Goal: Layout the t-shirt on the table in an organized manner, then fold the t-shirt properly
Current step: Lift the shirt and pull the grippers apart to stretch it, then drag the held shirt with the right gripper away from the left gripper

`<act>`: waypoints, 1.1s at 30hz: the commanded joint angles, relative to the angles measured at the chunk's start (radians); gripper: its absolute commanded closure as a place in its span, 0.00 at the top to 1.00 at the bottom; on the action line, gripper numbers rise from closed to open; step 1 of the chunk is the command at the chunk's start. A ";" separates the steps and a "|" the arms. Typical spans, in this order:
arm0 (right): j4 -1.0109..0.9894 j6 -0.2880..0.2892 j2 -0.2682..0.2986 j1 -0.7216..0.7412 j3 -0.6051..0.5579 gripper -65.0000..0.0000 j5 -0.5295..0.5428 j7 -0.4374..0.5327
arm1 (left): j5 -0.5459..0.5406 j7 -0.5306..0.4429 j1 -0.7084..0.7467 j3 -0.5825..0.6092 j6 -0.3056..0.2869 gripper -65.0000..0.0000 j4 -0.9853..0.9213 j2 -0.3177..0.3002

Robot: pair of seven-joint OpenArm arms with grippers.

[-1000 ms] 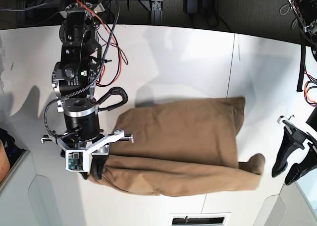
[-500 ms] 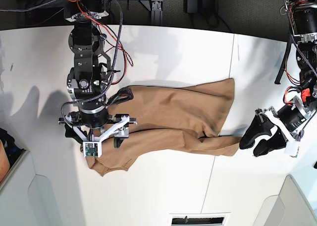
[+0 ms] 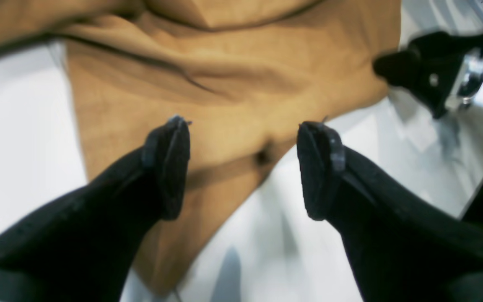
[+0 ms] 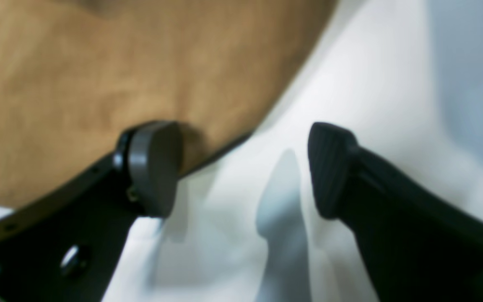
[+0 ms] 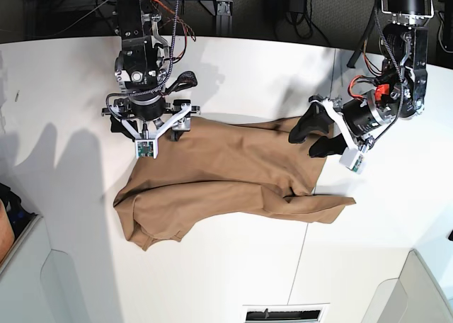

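Note:
The tan-brown t-shirt (image 5: 226, 174) lies rumpled on the white table (image 5: 248, 75), folded over itself, with a strip trailing to the near right. My right gripper (image 5: 147, 133) is open over the shirt's far left edge; in the right wrist view its jaws (image 4: 241, 167) stand apart, one finger over the cloth (image 4: 78, 84), the other over bare table. My left gripper (image 5: 308, 139) is open at the shirt's far right corner; in the left wrist view (image 3: 243, 167) it straddles a cloth edge (image 3: 224, 84). Neither holds anything.
A thin dark seam (image 5: 331, 82) runs through the table right of the shirt. Cables and dark gear (image 5: 283, 4) sit beyond the far edge. A vent (image 5: 285, 314) is at the near edge. The other arm's gripper shows in the left wrist view (image 3: 434, 75).
The right gripper dragged the shirt's left side toward the far edge and let it go. The left gripper swung in from the right edge to the shirt's far right corner.

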 commanded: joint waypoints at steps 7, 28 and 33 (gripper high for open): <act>0.000 -0.030 -0.002 0.038 0.000 0.70 0.001 0.036 | 0.114 -0.111 -0.024 0.034 -0.010 0.65 -0.035 -0.015; 0.000 -0.030 -0.003 0.042 0.000 0.39 0.000 0.055 | 0.256 -0.234 -0.024 0.089 0.019 0.00 -0.190 -0.016; 0.000 -0.025 -0.003 0.043 0.000 0.00 -0.019 0.055 | 0.255 -0.230 -0.024 0.089 -0.012 0.00 -0.189 -0.019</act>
